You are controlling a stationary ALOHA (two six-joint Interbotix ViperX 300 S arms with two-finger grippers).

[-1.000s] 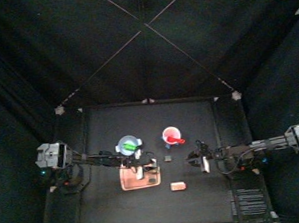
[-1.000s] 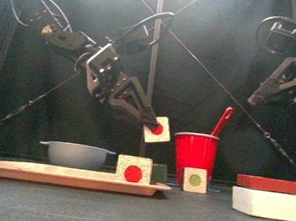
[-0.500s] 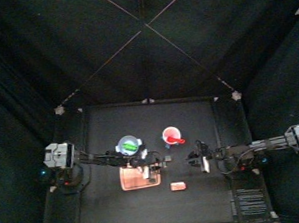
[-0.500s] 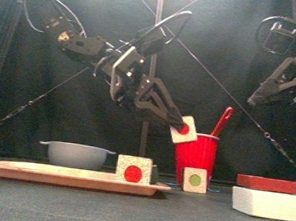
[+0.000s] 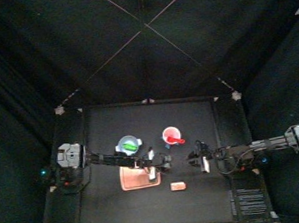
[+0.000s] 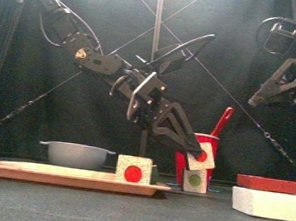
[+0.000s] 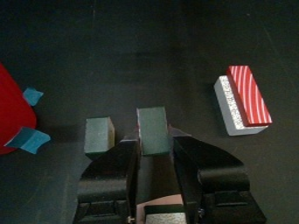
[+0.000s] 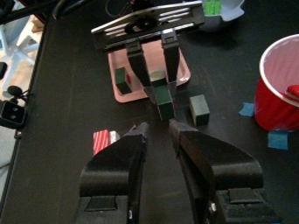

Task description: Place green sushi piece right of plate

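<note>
since our left gripper (image 6: 197, 156) clamps the green sushi piece (image 6: 198, 156), we lower it gently onto bare table (image 6: 125, 216) right of the plate (image 6: 63, 175).

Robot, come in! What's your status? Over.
Left tool shut on a dark-wrapped sushi piece, low beside the plate. Right tool open, parked high. Green-dotted piece and red cup crowd the drop spot.

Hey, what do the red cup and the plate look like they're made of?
The red cup looks like thin glossy plastic: even red walls, paler inside seen from the right wrist. The plate looks like plastic or painted wood, a salmon tray with a raised rim. Neither is certain.
</note>
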